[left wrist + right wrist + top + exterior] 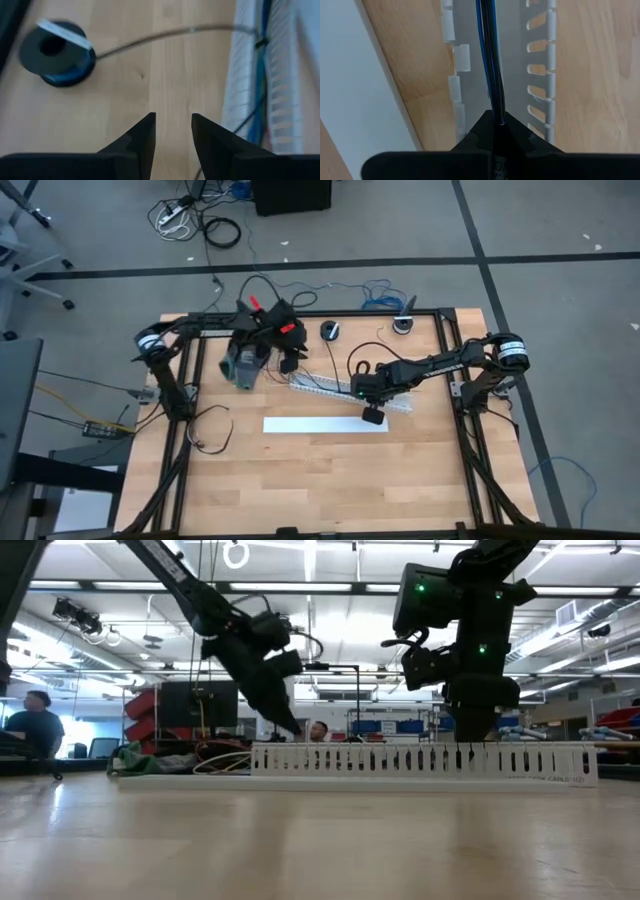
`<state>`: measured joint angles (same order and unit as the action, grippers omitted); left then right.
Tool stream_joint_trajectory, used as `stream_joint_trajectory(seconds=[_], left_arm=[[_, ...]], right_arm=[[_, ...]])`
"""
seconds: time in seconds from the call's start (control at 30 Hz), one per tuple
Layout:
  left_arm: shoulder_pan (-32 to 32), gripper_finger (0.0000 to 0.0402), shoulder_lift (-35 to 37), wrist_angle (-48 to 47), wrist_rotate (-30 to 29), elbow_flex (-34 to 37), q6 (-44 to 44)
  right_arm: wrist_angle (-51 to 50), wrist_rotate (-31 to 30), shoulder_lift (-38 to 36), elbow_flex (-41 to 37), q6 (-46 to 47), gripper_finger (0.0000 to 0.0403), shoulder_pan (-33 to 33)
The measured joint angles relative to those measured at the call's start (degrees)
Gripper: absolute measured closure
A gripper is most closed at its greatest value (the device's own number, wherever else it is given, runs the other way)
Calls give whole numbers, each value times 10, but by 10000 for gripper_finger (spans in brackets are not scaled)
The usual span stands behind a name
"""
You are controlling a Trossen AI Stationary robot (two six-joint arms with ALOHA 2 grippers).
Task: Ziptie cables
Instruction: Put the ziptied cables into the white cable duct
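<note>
R tool pinched shut on thin dark/blue cables lying in white slotted plastic duct. L tool narrow gap, empty, nr duct. Keep wires taut, bunched for tie.

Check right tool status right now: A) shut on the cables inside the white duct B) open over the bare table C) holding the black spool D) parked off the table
A: in the right wrist view the right tool is pinched shut on the cables running along the channel of the white slotted duct.
</note>
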<state>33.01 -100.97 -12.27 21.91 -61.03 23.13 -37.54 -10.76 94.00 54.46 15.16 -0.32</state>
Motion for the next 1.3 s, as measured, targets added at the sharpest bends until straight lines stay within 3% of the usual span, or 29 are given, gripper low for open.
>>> stream_joint_trajectory(seconds=[0.3, 1.3], left_arm=[[0, 282, -49, -46, -15, -27, 23], [-10, 282, -11, -241, -6, -62, 53]], right_arm=[[3, 1, 0, 0, -11, 396, 0], [1, -2, 0, 0, -22, 396, -3]])
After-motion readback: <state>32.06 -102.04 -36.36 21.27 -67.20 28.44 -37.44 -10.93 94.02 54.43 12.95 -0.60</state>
